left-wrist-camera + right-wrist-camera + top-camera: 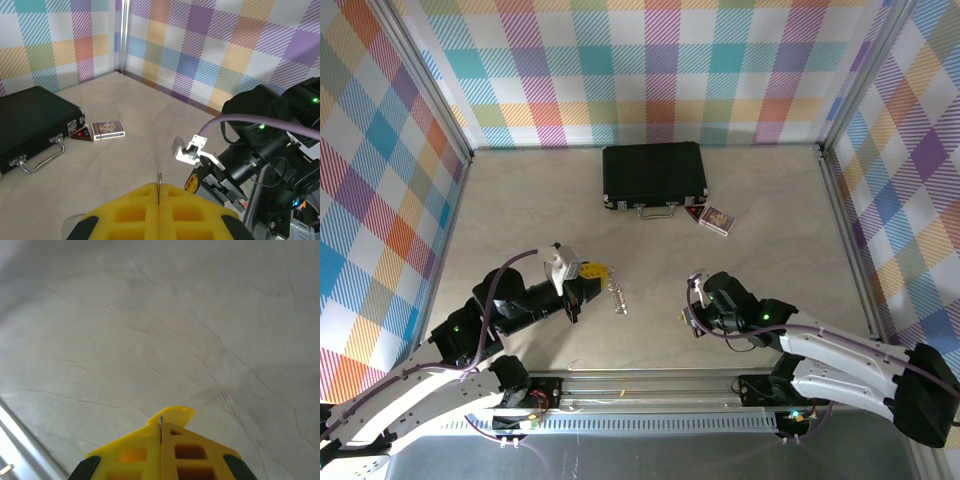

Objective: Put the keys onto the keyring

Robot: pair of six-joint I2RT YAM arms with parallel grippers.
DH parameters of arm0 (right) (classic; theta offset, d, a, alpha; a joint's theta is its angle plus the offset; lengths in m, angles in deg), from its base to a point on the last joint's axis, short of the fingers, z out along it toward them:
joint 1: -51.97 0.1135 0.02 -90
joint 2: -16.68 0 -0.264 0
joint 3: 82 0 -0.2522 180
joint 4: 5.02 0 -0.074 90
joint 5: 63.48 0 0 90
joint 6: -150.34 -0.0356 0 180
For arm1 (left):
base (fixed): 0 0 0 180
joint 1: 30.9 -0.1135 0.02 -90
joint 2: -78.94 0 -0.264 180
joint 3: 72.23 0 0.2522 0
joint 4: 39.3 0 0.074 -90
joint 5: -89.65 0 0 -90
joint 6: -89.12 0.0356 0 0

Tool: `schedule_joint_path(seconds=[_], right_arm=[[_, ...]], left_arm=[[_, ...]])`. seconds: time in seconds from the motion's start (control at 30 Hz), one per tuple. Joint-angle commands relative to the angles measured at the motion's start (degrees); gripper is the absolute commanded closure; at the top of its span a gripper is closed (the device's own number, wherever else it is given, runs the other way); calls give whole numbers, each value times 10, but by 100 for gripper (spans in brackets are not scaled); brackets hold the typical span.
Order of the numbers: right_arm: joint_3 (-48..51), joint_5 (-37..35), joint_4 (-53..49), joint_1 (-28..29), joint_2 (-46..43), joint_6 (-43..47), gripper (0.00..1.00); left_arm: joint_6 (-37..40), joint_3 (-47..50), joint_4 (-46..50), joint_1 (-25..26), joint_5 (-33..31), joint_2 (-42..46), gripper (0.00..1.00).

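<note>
Protruding yellow key between right fingers

Black case top ctr of overhead view, shut, lying flat on table; metal handle on its lower edge. Just right of handle: small red triangular item, then card box, purple-ish, the two touching or nearly so.

L wrist view: case at left edge, handle below it, red item and card box mid-left.

Plaid walls on 3 sides, alu posts at corners. Alu rail across bottom of overhead view.

R wrist view: table pale beige w/ thin dark veins.
</note>
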Motion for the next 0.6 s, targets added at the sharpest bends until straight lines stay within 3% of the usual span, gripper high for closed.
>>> schedule_joint_path(seconds=[0.0, 0.37, 0.57], right_arm=[[14, -19, 38, 3, 34, -70, 100], [-2, 24, 97, 1, 183, -100, 100], [-25, 34, 91, 1, 220, -94, 97]], left_arm=[[9, 10, -18, 5, -8, 9, 100], [17, 28, -46, 3, 11, 5, 100], [20, 29, -40, 3, 13, 8, 100]])
